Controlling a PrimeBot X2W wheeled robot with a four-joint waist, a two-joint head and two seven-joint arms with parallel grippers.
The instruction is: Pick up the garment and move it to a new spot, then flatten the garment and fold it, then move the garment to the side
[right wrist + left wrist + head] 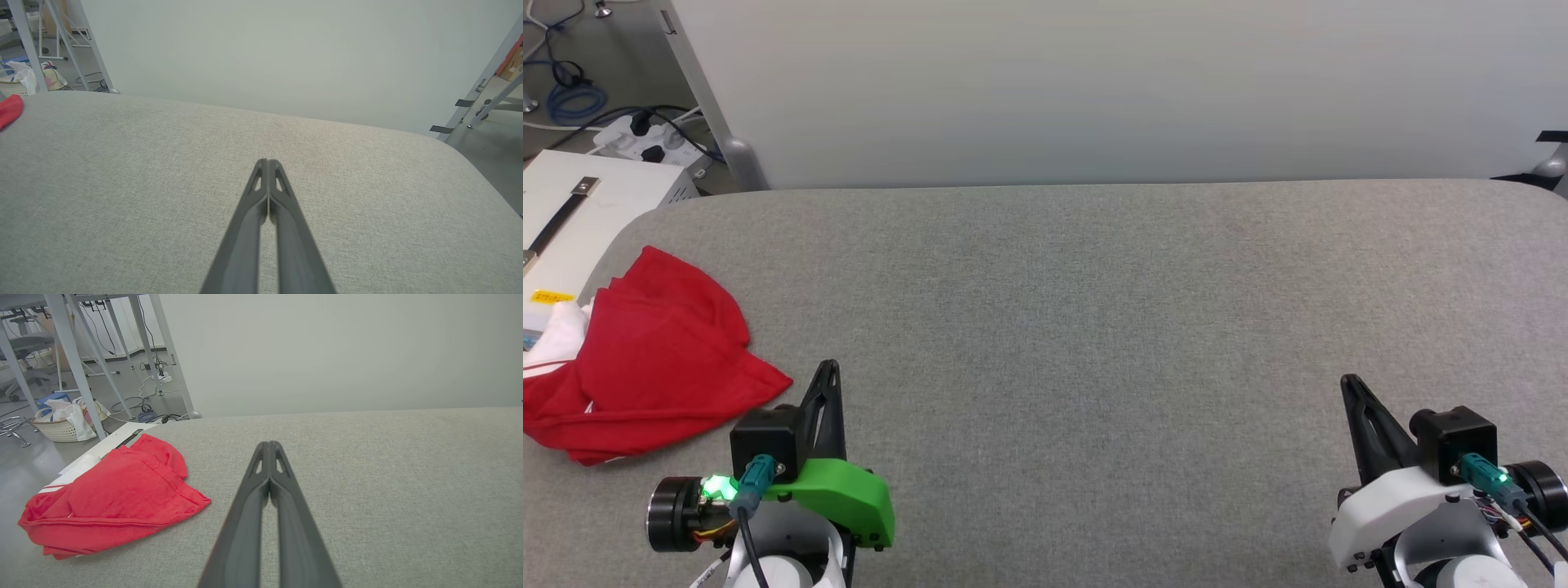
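Observation:
The red garment (645, 359) lies bunched at the left edge of the grey padded table (1094, 327), a white sleeve with red stripes hanging off the side. In the left wrist view the garment (118, 498) sits left of the fingers. My left gripper (829, 367) hovers at the lower left, just right of the garment and apart from it, shut with nothing between its fingers; its tips (269, 444) press together. My right gripper (1349, 382) is at the lower right, far from the garment, also shut and empty (267, 161). A red corner of the garment (9, 111) shows at the far left.
A white box (580, 212) with a black strap stands beside the table's left edge. Cables and a power strip (645, 143) lie on the floor behind it. A laundry basket (61, 424) and metal frame legs stand further left. A pale wall panel (1094, 82) backs the table.

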